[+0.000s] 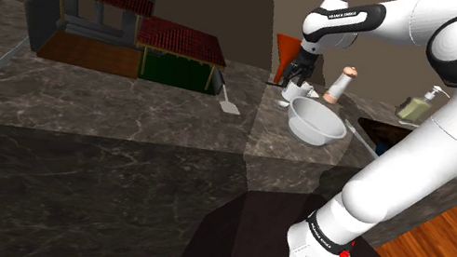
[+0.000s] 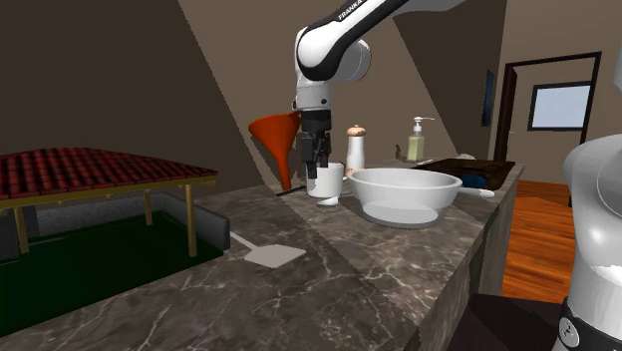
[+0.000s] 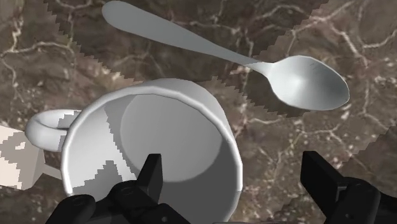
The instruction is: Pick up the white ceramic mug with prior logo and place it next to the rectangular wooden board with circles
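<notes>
A plain white mug point(image 3: 159, 137) stands upright on the dark marble counter, its handle point(image 3: 48, 130) pointing away from the spoon. My gripper point(image 3: 234, 184) hangs just above its rim, open. One finger point(image 3: 151, 178) is over the mug's inside and the other finger point(image 3: 321, 181) is outside the wall on the spoon's side; neither touches it. From the shoulder view the gripper point(image 1: 297, 70) points straight down onto the mug point(image 1: 293, 92). The second exterior view has the gripper point(image 2: 317, 160) right over the mug point(image 2: 325, 185).
A grey spoon point(image 3: 254, 63) lies close beside the mug. A white bowl point(image 2: 404, 194), an orange funnel point(image 2: 279, 135) and a shaker point(image 2: 355, 148) crowd it; a soap bottle point(image 2: 417, 140) stands farther off. A spatula point(image 1: 227, 104) and red-roofed stalls point(image 1: 129, 27) sit toward the shoulder view's left.
</notes>
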{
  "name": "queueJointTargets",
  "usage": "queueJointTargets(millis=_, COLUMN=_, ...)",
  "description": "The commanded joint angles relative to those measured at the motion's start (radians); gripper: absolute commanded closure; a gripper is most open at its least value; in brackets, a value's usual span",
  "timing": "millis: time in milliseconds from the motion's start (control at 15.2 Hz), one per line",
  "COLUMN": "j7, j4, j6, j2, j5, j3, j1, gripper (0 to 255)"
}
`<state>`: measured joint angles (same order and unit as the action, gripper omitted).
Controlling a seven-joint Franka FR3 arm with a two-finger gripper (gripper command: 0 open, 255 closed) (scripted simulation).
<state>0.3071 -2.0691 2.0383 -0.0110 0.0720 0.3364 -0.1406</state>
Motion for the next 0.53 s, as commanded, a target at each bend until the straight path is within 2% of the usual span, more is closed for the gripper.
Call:
queueJointTargets(millis=0, j7=0.000, j4=-0.004, j6=-0.002, j2=0.003, j5=0.000, j3=0.000, j1=0.000, gripper=0)
queueJointTargets(millis=132, j7=0.000, j4=-0.004, j6=-0.002, j2=0.003, j5=0.000, j3=0.000, j1=0.000, gripper=0)
queueJointTargets(millis=198, j7=0.001, j4=-0.005, j6=-0.002, j2=0.002, j5=0.001, j3=0.000, j1=0.000, gripper=255)
queueJointTargets(millis=462, j7=0.000, j4=-0.004, j6=-0.005, j2=0.000, j5=0.001, j3=0.000, j1=0.000, gripper=255)
